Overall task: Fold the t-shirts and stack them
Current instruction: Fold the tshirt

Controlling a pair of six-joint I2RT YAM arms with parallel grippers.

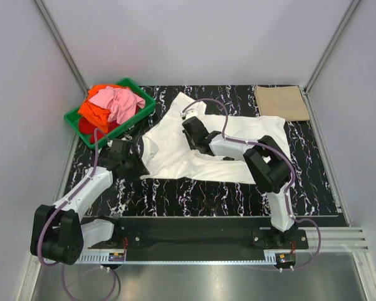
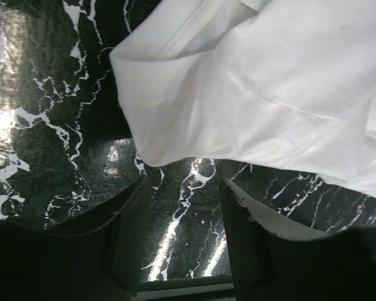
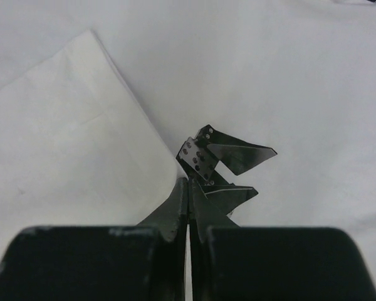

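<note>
The white t-shirt (image 1: 175,153) lies spread on the black marbled mat. My right gripper (image 1: 189,126) is over its upper middle. In the right wrist view the gripper (image 3: 189,182) is shut, pinching a raised fold of the white cloth (image 3: 81,125) beside a black printed mark (image 3: 235,153). My left gripper (image 1: 138,164) is at the shirt's left edge. In the left wrist view it (image 2: 182,188) is open and empty over the mat, with the shirt's sleeve (image 2: 238,88) just ahead. A folded tan t-shirt (image 1: 282,102) lies at the back right.
A green crate (image 1: 141,116) at the back left holds crumpled pink (image 1: 120,101), orange (image 1: 94,111) and red (image 1: 86,127) t-shirts. The mat (image 1: 194,194) shows bare in front of the white shirt. Grey walls close in the left, right and back.
</note>
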